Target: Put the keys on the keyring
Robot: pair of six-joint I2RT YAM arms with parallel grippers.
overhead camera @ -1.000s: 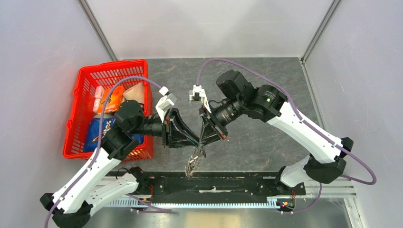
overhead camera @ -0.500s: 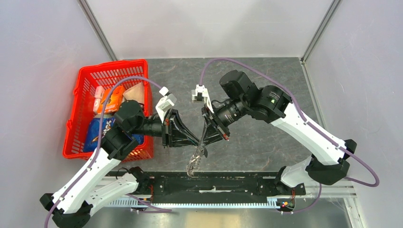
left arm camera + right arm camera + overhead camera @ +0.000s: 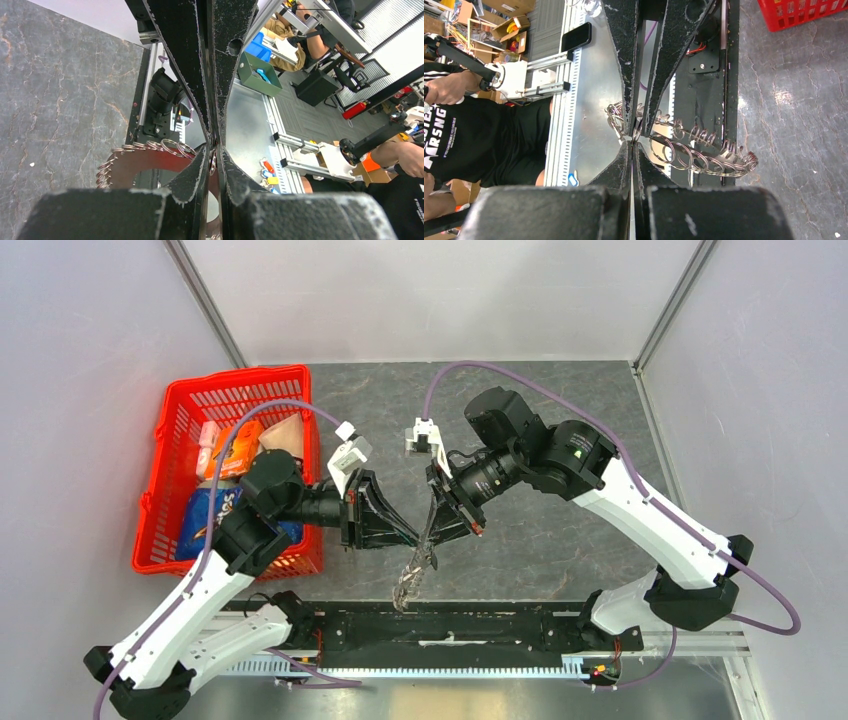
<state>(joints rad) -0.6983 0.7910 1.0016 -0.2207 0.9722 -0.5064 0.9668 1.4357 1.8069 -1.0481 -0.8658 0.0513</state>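
keyring (image 3: 409, 582) held over near table (image 3: 520, 570) edge, pinched tip-to-tip by closed left gripper (image 3: 414, 537) and right gripper (image 3: 429, 541); open surface beyond

Two robot arms are counted: one left arm (image 3: 200, 590) and one right arm (image 3: 640, 510). Two purple cables are seen, a left cable (image 3: 270, 404) and a right cable (image 3: 480, 366). Two white cameras are counted, a left camera (image 3: 350, 452) and a right camera (image 3: 418, 433). One keyring (image 3: 408, 582) is seen. Its small silvery loops are packed too tightly to be counted. One red basket (image 3: 232, 377) is counted on the one table (image 3: 370, 390). Four packets are made out in it: one orange packet (image 3: 245, 445), one blue packet (image 3: 195, 525), one tan packet (image 3: 285, 432) and one white packet (image 3: 208, 435).
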